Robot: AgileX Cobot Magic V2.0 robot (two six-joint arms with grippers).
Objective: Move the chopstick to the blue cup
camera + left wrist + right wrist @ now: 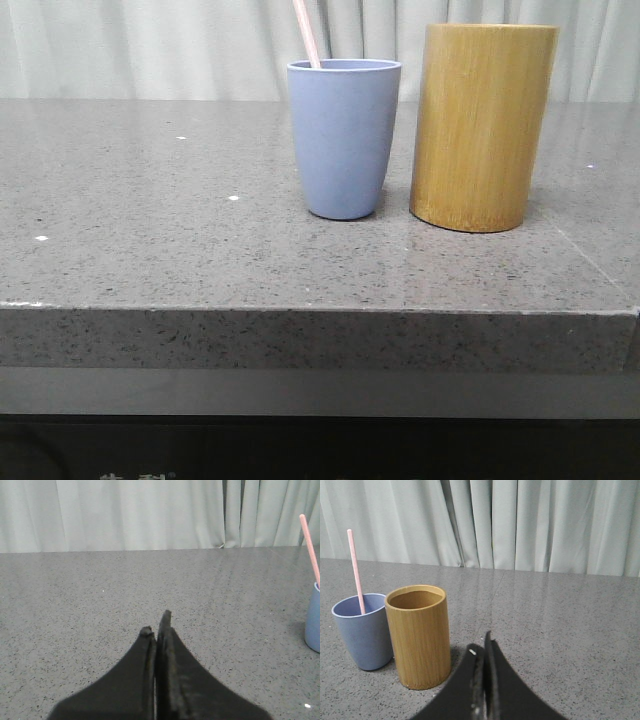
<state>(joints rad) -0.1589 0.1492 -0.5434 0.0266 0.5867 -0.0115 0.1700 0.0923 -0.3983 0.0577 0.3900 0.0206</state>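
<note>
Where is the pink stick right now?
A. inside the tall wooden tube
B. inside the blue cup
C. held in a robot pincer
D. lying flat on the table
B. The thin pink chopstick pokes up out of the matte pale blue cup, leaning on its rim, while the tall yellow-brown bamboo cylinder beside it looks empty as far down as the right wrist view shows.

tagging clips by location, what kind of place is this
Probably a lab or test bench staged as a kitchen counter: a speckled grey stone countertop, a plain pale curtain backdrop, and only a blue cup and bamboo cylinder set out.
</note>
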